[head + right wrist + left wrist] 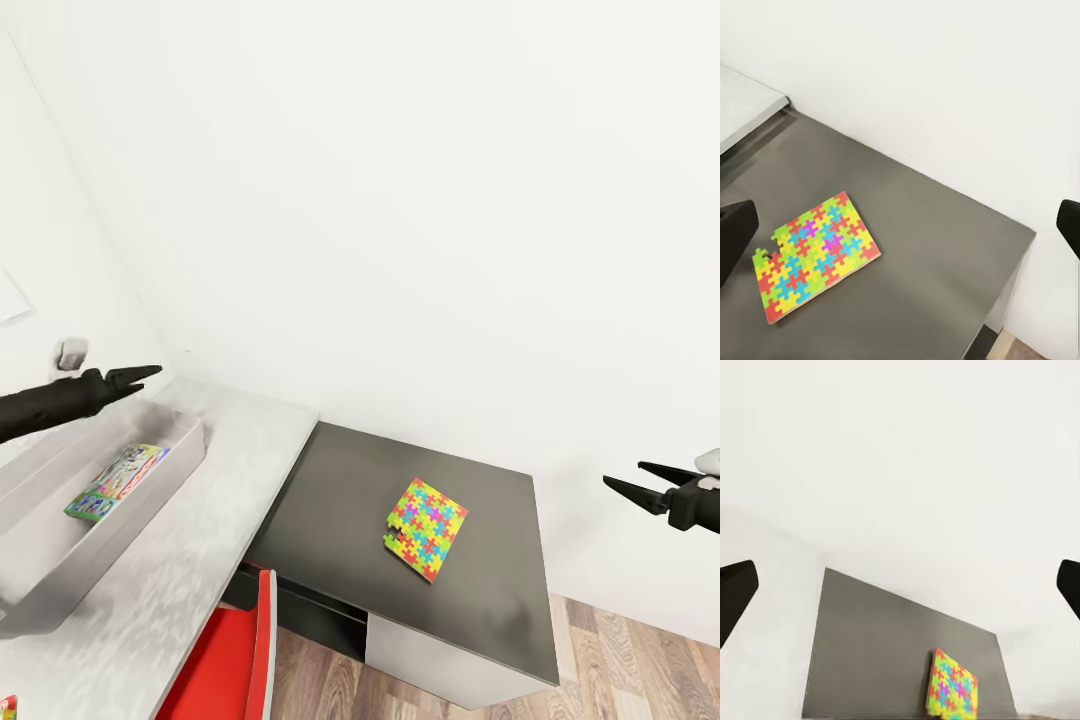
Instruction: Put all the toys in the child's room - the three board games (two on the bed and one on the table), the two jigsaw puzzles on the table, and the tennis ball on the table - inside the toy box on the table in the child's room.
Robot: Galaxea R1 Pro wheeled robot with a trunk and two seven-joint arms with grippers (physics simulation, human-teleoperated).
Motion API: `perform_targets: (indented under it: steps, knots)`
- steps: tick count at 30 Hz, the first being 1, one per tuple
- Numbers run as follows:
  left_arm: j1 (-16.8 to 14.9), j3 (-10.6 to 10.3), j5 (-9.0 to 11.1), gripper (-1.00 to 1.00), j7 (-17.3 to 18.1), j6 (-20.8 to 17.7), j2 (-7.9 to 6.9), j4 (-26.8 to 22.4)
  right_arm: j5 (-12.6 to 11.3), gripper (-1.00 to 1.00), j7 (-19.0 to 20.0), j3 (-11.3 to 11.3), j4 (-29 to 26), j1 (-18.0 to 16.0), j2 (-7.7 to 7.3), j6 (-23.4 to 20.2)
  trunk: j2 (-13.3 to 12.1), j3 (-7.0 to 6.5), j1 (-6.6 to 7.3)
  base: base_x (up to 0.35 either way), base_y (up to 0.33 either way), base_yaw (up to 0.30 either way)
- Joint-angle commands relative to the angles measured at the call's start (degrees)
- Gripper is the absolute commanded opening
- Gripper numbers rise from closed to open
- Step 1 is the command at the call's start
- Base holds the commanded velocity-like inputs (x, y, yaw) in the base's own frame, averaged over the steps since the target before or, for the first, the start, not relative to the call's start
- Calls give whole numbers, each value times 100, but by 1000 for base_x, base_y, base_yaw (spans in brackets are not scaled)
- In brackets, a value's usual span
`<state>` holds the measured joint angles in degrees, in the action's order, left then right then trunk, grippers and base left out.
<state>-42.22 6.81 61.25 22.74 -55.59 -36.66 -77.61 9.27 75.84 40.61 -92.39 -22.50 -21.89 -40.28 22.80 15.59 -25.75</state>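
left gripper (150,373) empty, fingers spread, above toy box (60,560) | toy box holds board game (117,482) | jigsaw puzzle (427,514) flat on table's (330,500) dark top | right gripper (625,481) empty, fingers parted, beyond table edge

No lettering, brand or number can be read anywhere. The flat green-edged printed game box (115,482), lying in the light grey bin (40,560) at the lower left of the head view, carries coloured print too blurred to make out.
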Motion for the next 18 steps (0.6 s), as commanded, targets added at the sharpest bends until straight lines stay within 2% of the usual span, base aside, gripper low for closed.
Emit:
perform_targets:
  steps: [1,2,5,7,8,12,18]
  knots:
    - [4,12,292,100,-129,-213,291,-349,48,100,54,20,-7,-9,1,-32,11,11,-3,0,0,0]
    - [11,22,1202,100,-635,-344,754,-641,48,100,60,53,-7,-9,1,-23,11,11,-3,0,0,0]
    - [8,-145,2473,100,-1807,-392,1210,-1160,48,100,62,72,-11,-13,1,-30,11,4,-3,0,0,0]
    - [0,-236,2814,100,-2143,-398,1348,-1264,48,100,62,74,-11,-15,1,-34,11,-8,-3,0,0,-2]
    - [4,-382,3086,100,-2378,-395,1515,-1331,48,100,62,76,-11,-19,1,-43,11,-15,-3,0,0,-24]
    - [20,-547,3411,100,-2667,-383,1714,-1413,48,100,58,71,-10,-24,1,-53,11,-48,-3,0,0,-46]
    - [21,-612,3536,100,-2785,-374,1792,-1449,48,100,56,70,-12,-26,1,-57,11,-102,-3,-82,-39,-67]
